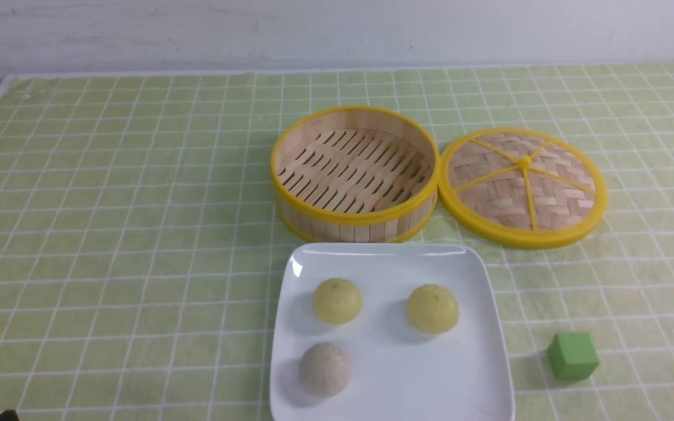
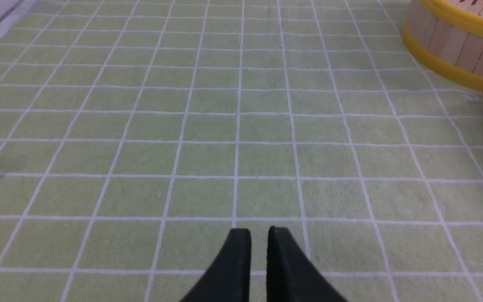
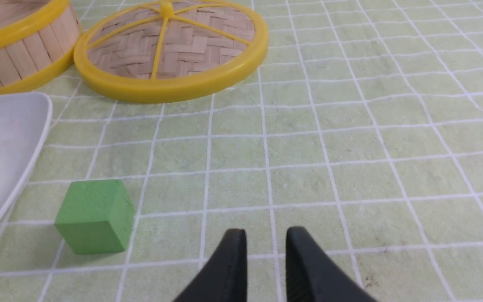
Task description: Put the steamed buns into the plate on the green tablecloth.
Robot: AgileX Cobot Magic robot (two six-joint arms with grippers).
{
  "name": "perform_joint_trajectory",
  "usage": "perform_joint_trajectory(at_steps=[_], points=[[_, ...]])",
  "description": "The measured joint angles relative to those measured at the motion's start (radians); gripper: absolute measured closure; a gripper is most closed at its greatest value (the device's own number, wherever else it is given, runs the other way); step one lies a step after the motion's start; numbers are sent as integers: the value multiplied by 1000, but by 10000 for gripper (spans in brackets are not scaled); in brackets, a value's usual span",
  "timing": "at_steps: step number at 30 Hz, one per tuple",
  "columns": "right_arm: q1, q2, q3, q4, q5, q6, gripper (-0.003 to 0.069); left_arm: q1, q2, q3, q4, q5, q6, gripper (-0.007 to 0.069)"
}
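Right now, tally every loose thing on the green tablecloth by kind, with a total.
Yellow steamed buns: 2
Greyish steamed bun: 1
White plate: 1
Bamboo steamer: 1
Woven lid: 1
Green cube: 1
Total: 7

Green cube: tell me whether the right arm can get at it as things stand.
Probably yes. The green cube sits alone on the tablecloth, apart from the plate, with bare cloth between it and the right gripper, whose jaws stand slightly apart.
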Motion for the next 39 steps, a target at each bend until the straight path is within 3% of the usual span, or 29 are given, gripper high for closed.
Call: perform_joint_trajectory(at_steps=[39], points=[[0, 0, 0, 0, 0, 0, 463, 0, 0, 0, 14, 2, -1, 498]])
